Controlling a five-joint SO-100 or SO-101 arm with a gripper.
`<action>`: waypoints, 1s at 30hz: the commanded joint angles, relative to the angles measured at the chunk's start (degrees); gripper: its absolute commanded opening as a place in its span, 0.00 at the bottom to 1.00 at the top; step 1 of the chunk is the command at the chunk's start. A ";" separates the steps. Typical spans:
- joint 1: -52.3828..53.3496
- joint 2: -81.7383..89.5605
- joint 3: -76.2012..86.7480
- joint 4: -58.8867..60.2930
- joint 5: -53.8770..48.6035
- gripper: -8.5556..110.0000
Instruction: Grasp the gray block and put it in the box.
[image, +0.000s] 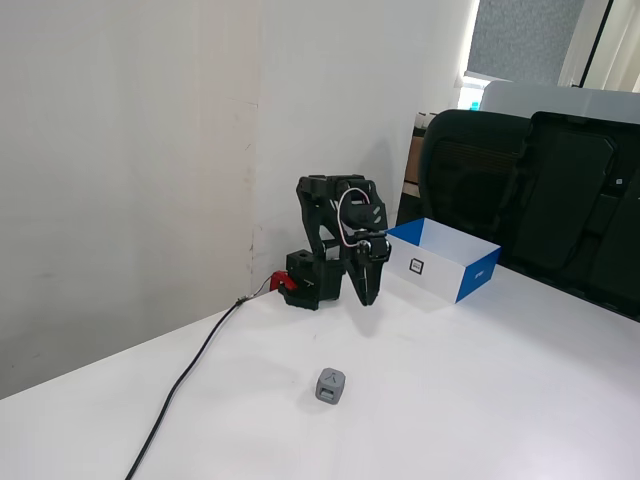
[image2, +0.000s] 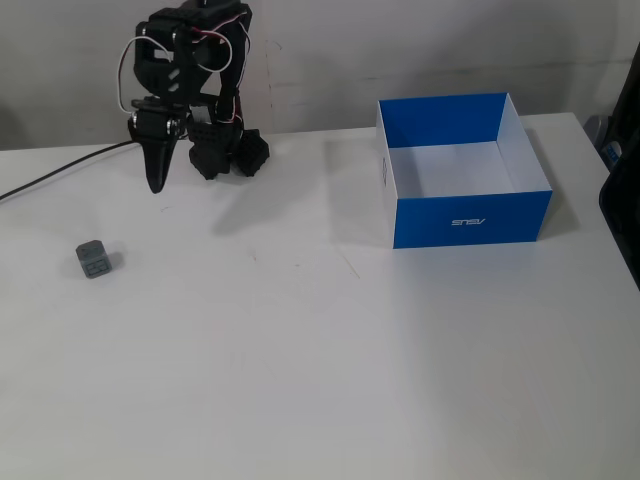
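Observation:
The gray block (image: 331, 385) (image2: 94, 260) is a small cube with rounded edges, resting alone on the white table. The box (image: 443, 259) (image2: 460, 168), with two blue walls and two white ones, stands empty to the right. My black gripper (image: 364, 297) (image2: 155, 186) hangs point-down in the air with its fingers together and nothing held. In a fixed view it is above and behind the block, well apart from it, and far to the left of the box.
The arm's base (image2: 228, 153) sits at the table's back edge near the wall. A black cable (image: 190, 383) (image2: 60, 172) runs from it across the table. Black chairs (image: 540, 200) stand behind the box.

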 joint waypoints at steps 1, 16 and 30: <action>-2.37 -3.16 -6.24 0.44 -4.22 0.08; -12.13 -27.51 -23.12 1.58 -13.71 0.09; -18.02 -40.34 -32.78 2.37 -19.25 0.09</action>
